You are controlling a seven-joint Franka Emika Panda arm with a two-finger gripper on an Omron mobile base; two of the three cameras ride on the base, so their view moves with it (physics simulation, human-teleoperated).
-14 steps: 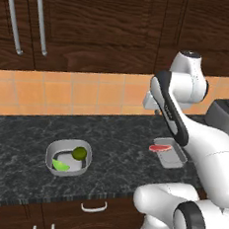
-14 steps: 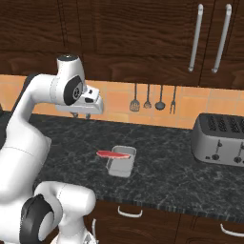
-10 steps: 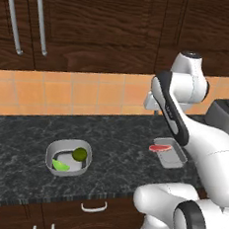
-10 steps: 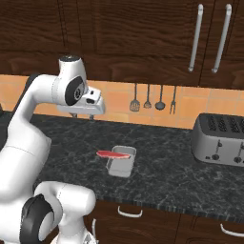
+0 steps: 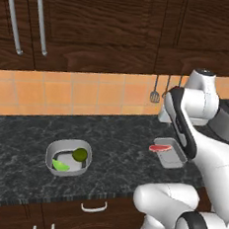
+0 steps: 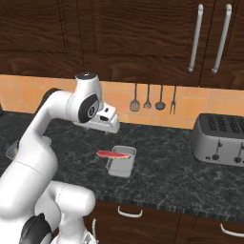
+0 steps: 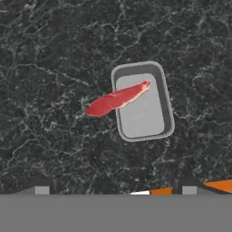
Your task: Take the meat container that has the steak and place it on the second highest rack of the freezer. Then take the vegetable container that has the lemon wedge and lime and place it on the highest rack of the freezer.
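— Dark wood cabinets [image 5: 95, 25] ran above an orange tiled backsplash [image 5: 79, 93], didn't they? And what lay under them?

— A black, marbled desk [image 5: 24, 142]. At its right end stood a grey toaster [image 6: 220, 139], and four utensils [image 6: 153, 99] hung on the tiles behind.

— Where was the meat container?

— The meat container [image 7: 143, 101] sat flat on the desk, a grey rounded-corner tray, in front of the arm. The steak [image 7: 117, 99], a red strip, lay across one long rim: one end over the tray's floor, the other jutting out past the wall above the bare desk.

— And the other tray?

— The vegetable container [image 5: 68, 157] rested further left on the same desk, well apart from the meat one. Inside it the dark green lime [image 5: 80, 154] sat beside a brighter green wedge [image 5: 60, 165], which I took for the lemon wedge, though the colour read green.

— What was the pincer doing?

— The pincer [image 6: 112, 125] hung in the air above the desk, over the front of the meat container, pointing down and touching nothing. Its fingers were hard to make out from the base cameras; in the hand view the tips barely poked up at the bottom, set far apart, so the pincer stood wide and empty.
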